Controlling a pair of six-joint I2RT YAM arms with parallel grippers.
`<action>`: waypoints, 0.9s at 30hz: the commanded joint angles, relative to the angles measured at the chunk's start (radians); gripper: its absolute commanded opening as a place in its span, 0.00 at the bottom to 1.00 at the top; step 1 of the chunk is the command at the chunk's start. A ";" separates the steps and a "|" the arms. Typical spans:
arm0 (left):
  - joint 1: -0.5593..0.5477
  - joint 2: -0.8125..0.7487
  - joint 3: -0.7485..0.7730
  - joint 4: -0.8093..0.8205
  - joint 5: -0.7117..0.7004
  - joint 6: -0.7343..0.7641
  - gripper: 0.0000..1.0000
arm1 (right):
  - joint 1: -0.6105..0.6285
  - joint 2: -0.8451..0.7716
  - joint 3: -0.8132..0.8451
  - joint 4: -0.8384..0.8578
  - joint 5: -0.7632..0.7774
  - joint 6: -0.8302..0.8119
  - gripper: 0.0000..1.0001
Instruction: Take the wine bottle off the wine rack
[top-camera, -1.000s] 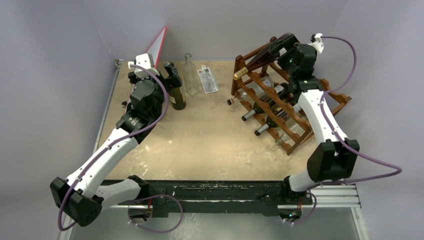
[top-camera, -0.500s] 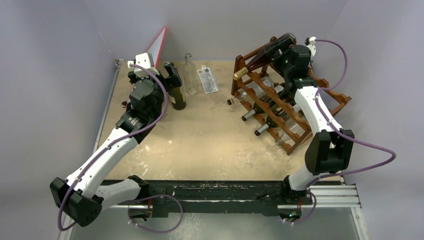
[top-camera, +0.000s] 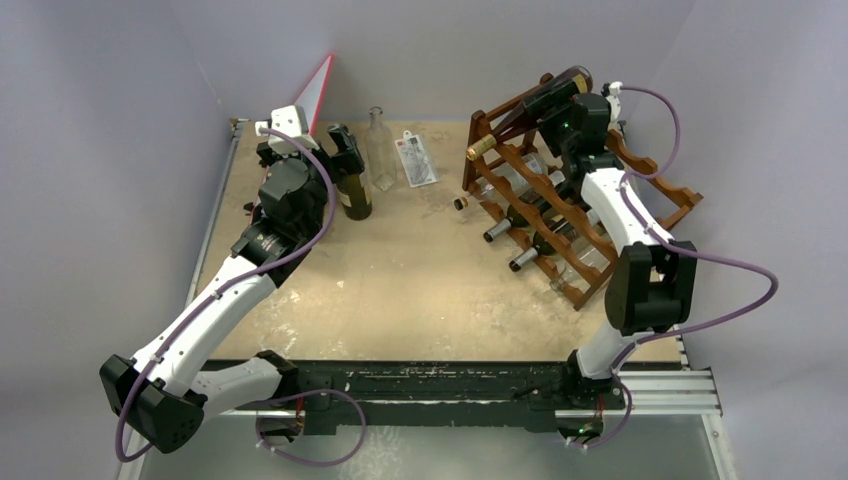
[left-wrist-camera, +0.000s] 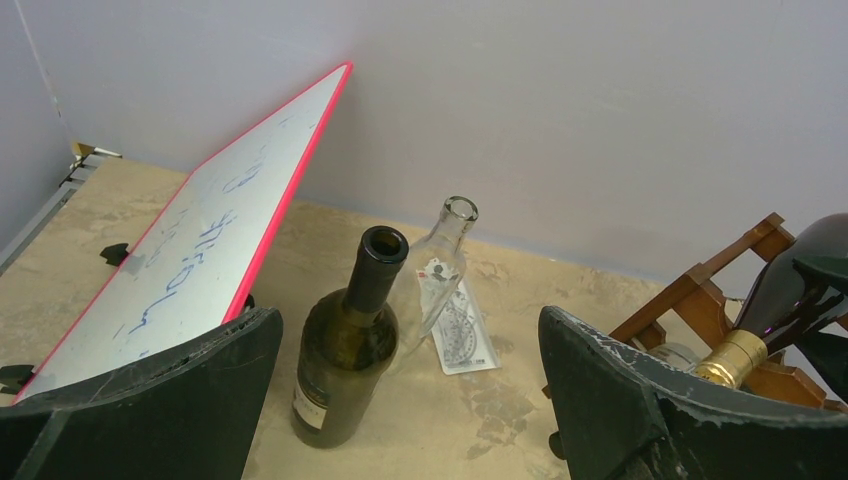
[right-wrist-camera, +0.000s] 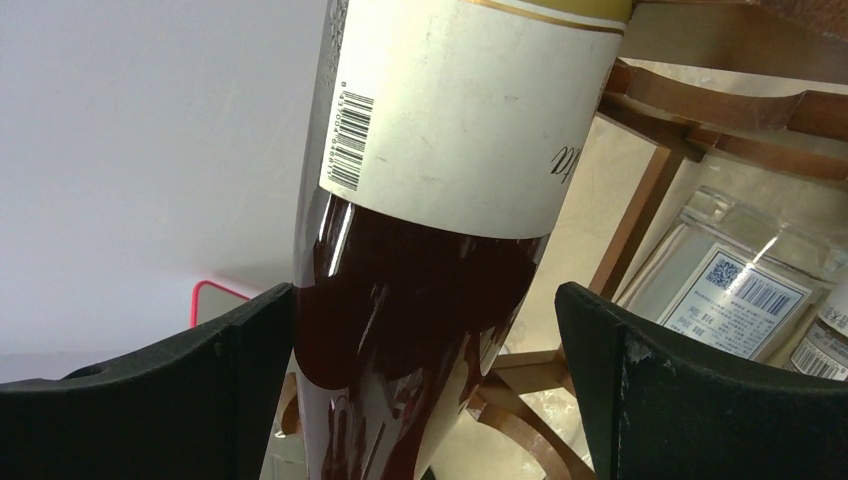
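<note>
The dark reddish-brown wine rack (top-camera: 662, 196) stands at the back right of the table. A dark wine bottle (top-camera: 530, 105) with a gold cap lies slanted across its top, neck pointing left. My right gripper (top-camera: 572, 108) is open and straddles the bottle's body. In the right wrist view the bottle (right-wrist-camera: 450, 200), with its cream label, fills the gap of the gripper (right-wrist-camera: 425, 400); the left finger (right-wrist-camera: 200, 400) is close against it and the right finger (right-wrist-camera: 680, 400) stands clear. My left gripper (left-wrist-camera: 410, 400) is open and empty above and in front of a standing green bottle (left-wrist-camera: 345, 350).
Several clear bottles (top-camera: 520, 215) lie in the rack's lower tiers. An empty clear bottle (top-camera: 378, 150) stands next to the green one (top-camera: 355, 190). A packaged protractor (top-camera: 418, 160) lies flat nearby. A red-edged whiteboard (top-camera: 315, 90) leans on the back wall.
My right gripper has moved left along the top of the rack, closing in around the dark bottle's body. The bottle and the left arm have not moved.
</note>
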 joint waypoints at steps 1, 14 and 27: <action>-0.004 0.001 0.049 0.026 0.013 -0.016 1.00 | -0.003 0.004 0.014 0.065 0.014 0.038 1.00; -0.004 0.002 0.050 0.023 0.018 -0.018 1.00 | -0.003 0.048 -0.014 0.207 0.023 0.134 0.95; -0.001 0.002 0.050 0.023 0.025 -0.023 1.00 | -0.002 0.017 -0.120 0.386 0.046 0.205 0.63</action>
